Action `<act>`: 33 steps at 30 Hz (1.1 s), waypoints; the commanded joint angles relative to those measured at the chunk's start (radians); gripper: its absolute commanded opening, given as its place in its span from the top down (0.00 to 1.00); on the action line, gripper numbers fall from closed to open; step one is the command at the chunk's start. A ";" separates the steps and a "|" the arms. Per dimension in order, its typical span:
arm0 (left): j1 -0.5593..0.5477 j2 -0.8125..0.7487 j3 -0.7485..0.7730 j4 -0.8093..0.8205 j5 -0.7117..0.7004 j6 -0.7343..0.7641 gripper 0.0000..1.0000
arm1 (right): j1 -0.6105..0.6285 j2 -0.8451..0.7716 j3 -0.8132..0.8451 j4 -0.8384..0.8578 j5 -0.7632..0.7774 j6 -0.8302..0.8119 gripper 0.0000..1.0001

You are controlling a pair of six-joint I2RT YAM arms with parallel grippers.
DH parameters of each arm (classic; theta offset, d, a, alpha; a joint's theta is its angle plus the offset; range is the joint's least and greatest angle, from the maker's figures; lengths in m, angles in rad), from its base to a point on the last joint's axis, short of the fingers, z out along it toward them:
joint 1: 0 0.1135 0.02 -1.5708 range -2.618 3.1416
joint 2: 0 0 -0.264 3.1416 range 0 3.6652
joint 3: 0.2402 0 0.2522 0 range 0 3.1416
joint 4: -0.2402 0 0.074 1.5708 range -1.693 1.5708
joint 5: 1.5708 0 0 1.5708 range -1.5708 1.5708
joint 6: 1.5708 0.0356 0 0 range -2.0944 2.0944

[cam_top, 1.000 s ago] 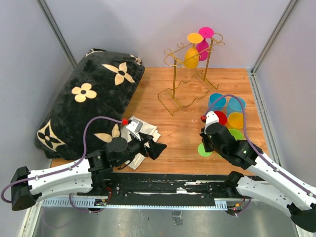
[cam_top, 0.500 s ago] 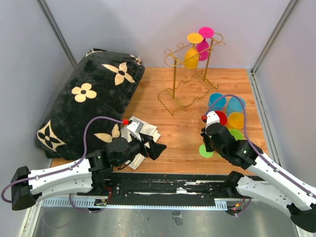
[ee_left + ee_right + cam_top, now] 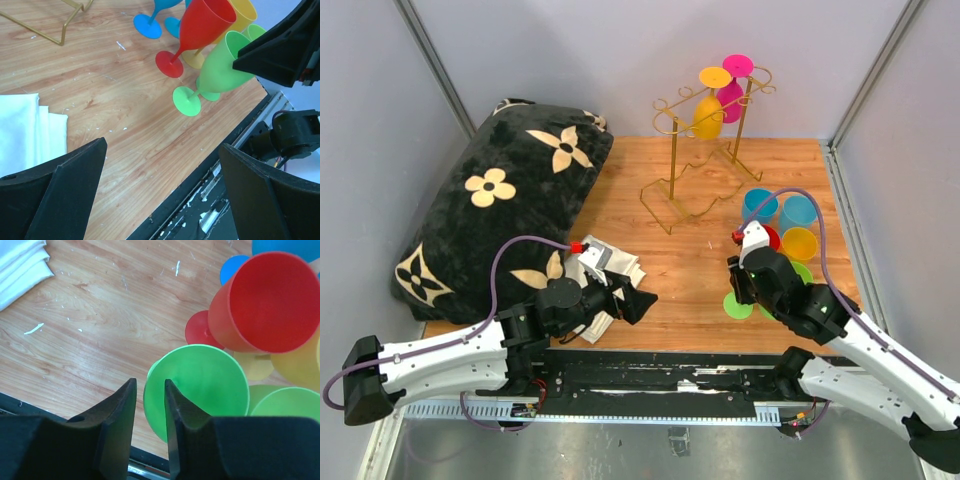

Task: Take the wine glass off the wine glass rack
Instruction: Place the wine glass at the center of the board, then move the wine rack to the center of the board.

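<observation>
The thin gold wire wine glass rack (image 3: 672, 165) stands at about 12 o'clock on the wooden tabletop (image 3: 670, 260). A yellow plastic wine glass (image 3: 708, 116) and a pink one (image 3: 730, 96) hang upside down from its hooks.

At 4 o'clock, the right gripper (image 3: 150, 384) straddles the rim of a green plastic wine glass (image 3: 200, 385). Its jaws are slightly apart. The glass stands upright beside a red plastic glass (image 3: 270, 310), apparently so that removed glasses are kept together.

The left gripper (image 3: 160, 190) waits at 7 o'clock, spread wide and empty, out of the way.

A second earlier the right jaws were pinched together on that green rim. Now they have parted, and the wrist has shifted slightly toward 3 o'clock. The rack and the left arm are unchanged.
</observation>
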 commanded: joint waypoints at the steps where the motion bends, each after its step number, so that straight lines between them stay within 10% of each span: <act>1: 0.003 0.011 0.033 0.011 -0.016 0.018 0.00 | -0.011 -0.033 0.056 0.036 0.037 -0.043 0.69; 19: 0.003 -0.040 0.027 -0.103 -0.038 0.006 0.00 | -0.077 0.147 0.258 0.436 0.092 -0.306 0.11; 33: 0.004 -0.206 -0.020 -0.166 -0.052 -0.038 0.00 | -0.344 0.561 0.301 0.673 -0.481 -0.030 0.07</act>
